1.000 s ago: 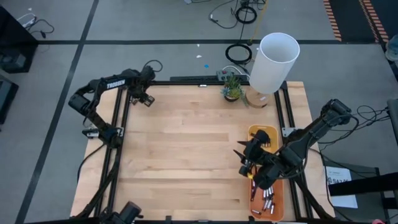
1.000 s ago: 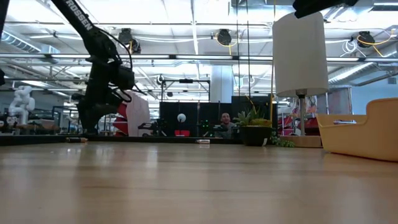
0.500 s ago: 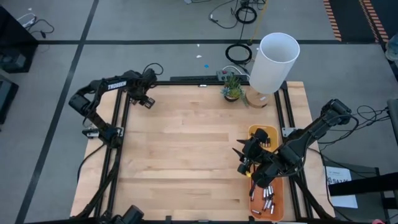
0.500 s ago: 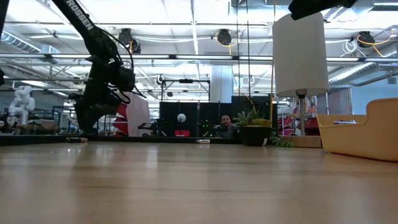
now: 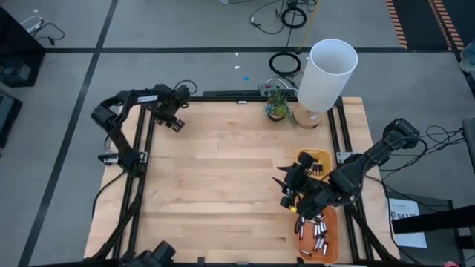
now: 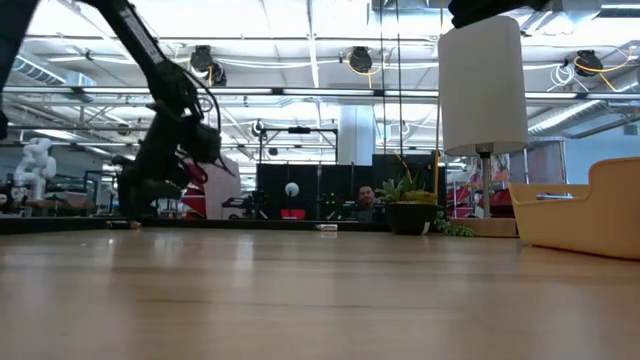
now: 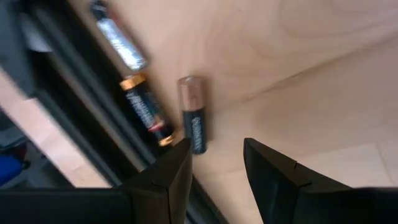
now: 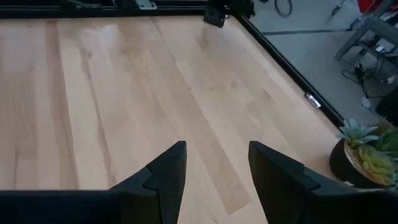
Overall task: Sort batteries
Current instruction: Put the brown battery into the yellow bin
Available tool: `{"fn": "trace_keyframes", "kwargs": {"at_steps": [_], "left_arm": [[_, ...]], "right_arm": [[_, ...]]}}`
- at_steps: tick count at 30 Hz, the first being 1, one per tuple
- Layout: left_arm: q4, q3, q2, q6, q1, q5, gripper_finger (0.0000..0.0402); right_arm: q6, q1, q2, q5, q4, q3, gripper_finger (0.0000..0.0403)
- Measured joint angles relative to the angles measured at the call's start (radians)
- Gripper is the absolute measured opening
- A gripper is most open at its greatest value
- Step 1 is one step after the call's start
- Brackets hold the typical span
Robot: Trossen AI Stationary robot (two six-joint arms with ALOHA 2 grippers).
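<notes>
The left gripper (image 7: 214, 171) hovered low over the far left corner of the tabletop (image 5: 223, 170), beside the black frame rail (image 7: 74, 118). Its fingers (image 7: 168, 180) stood partly open with nothing between them. Three batteries lay just ahead of it: a copper-topped dark cell (image 7: 193, 115) on the wood nearest the fingers, a second dark cell with gold ends (image 7: 144, 109) close beside it against the rail, and a silvery cell (image 7: 118, 43) farther along the rail.

The right gripper (image 5: 288, 191) was held above the tabletop at the left edge of the yellow tray, fingers (image 8: 165, 174) likewise partly open and empty. More batteries (image 5: 318, 239) lay in the near end of the orange tray; the yellow tray (image 5: 317, 157) sat just beyond it.

The step in hand appeared to be the left arm's pick of the copper-topped cell. For a clean grasp, the fingers should be turned so that they straddle the cell across its width, not along its length, and centred on its middle. The neighbouring gold-ended cell lay close, so the finger on that side should drop into the narrow gap without nudging it. Descent should be straight down to the wood before closing, since a round cell was likely to roll if touched off-centre.
</notes>
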Motion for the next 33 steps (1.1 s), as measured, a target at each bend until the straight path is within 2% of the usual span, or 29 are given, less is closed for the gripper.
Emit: {"fn": "trace_keyframes", "kwargs": {"at_steps": [6, 12, 17, 23, 33], "left_arm": [[-0.097, 0.098, 0.116, -0.041, 0.006, 0.005, 0.0154], [-0.145, 0.151, 0.121, -0.026, 0.020, 0.005, 0.0154], [-0.197, 0.205, 0.121, -0.016, 0.080, 0.063, 0.0154], [-0.199, 0.223, 0.132, 0.008, 0.114, 0.145, 0.0154], [-0.350, 0.346, 0.291, 0.001, 0.127, 0.158, 0.0154]], "right_arm": [[-0.053, -0.018, 0.000, -0.025, 0.011, 0.000, 0.0167], [-0.104, -0.044, 0.000, -0.027, 0.015, 0.000, 0.0167], [-0.109, -0.062, 0.000, -0.075, 0.015, 0.000, 0.0167], [-0.116, -0.063, 0.000, -0.082, 0.015, 0.000, 0.0167], [-0.119, -0.063, 0.000, -0.098, 0.015, 0.000, 0.0167]]}}
